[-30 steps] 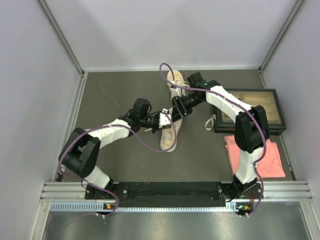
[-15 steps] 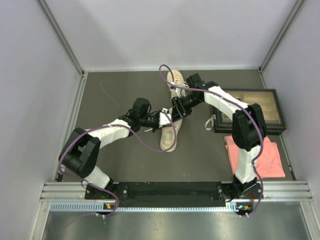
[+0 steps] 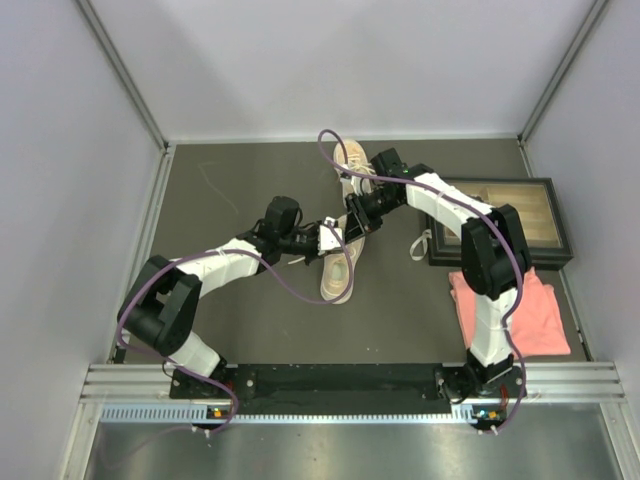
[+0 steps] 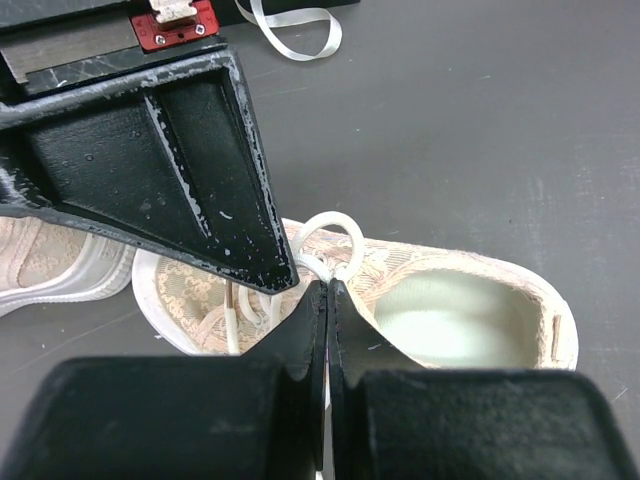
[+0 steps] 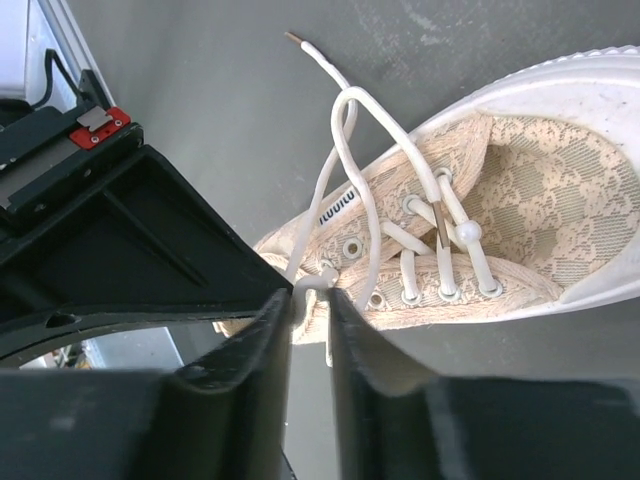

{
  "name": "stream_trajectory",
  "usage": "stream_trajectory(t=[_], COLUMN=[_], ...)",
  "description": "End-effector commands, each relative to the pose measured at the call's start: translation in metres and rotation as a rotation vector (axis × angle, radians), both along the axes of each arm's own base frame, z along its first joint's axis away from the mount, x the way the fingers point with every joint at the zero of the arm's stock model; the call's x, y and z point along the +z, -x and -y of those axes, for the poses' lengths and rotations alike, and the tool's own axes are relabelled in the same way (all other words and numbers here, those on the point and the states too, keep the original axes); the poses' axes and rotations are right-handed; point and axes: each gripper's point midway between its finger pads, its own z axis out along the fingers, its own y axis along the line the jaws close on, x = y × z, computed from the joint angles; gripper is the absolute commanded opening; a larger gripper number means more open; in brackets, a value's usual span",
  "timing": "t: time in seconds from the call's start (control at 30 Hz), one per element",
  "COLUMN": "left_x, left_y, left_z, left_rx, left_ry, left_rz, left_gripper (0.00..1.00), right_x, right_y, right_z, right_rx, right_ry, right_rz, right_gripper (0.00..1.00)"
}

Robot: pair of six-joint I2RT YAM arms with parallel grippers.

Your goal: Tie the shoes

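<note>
Two beige lace-pattern shoes lie mid-table: the near shoe (image 3: 338, 275) and the far shoe (image 3: 352, 158). Both grippers meet over the near shoe's laces. My left gripper (image 3: 330, 238) (image 4: 328, 290) has its jaws pressed together on a white lace, and a small loop (image 4: 330, 228) stands just beyond the tips, above the shoe (image 4: 450, 310). My right gripper (image 3: 352, 222) (image 5: 310, 292) is open by a narrow gap, with a lace strand (image 5: 350, 150) running down between its fingertips over the shoe (image 5: 520, 220). A lace tip lies on the floor.
A dark-framed wooden box (image 3: 510, 215) sits at the right, with a white strap (image 3: 420, 243) beside it. A pink cloth (image 3: 510, 315) lies in front of the box. Grey walls enclose the dark table on three sides.
The right arm's elbow has swung slightly left while its gripper stayed over the near shoe. The left arm and both shoes have not moved.
</note>
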Motion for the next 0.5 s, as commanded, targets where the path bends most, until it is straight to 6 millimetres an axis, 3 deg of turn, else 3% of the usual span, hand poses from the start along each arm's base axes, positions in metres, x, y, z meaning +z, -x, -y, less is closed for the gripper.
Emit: stream_trajectory(t=[0.0, 0.07, 0.2, 0.27, 0.3, 0.4, 0.47], left_x=[0.022, 0.022, 0.021, 0.023, 0.024, 0.037, 0.042], left_y=[-0.004, -0.004, -0.004, -0.005, -0.007, -0.021, -0.025], left_z=[0.003, 0.003, 0.001, -0.002, -0.004, -0.024, -0.041], left_rx=[-0.002, 0.003, 0.011, 0.030, 0.054, 0.157, 0.163], left_ry=[0.051, 0.049, 0.047, 0.036, 0.029, 0.029, 0.027], left_rz=[0.071, 0.073, 0.068, 0.066, 0.052, -0.011, -0.071], left_gripper=[0.00, 0.00, 0.00, 0.12, 0.29, 0.46, 0.50], right_x=[0.017, 0.017, 0.018, 0.018, 0.020, 0.022, 0.021], right_y=[-0.006, -0.006, -0.006, -0.008, -0.010, -0.012, -0.012], right_z=[-0.007, -0.006, -0.006, -0.004, -0.004, -0.004, -0.004], right_rx=[0.017, 0.017, 0.020, 0.009, 0.003, -0.005, -0.006], right_ry=[-0.048, -0.046, -0.046, -0.046, -0.045, -0.050, -0.048], right_rz=[0.040, 0.041, 0.055, 0.069, 0.077, 0.088, 0.086], right_gripper=[0.11, 0.00, 0.00, 0.00, 0.00, 0.00, 0.00])
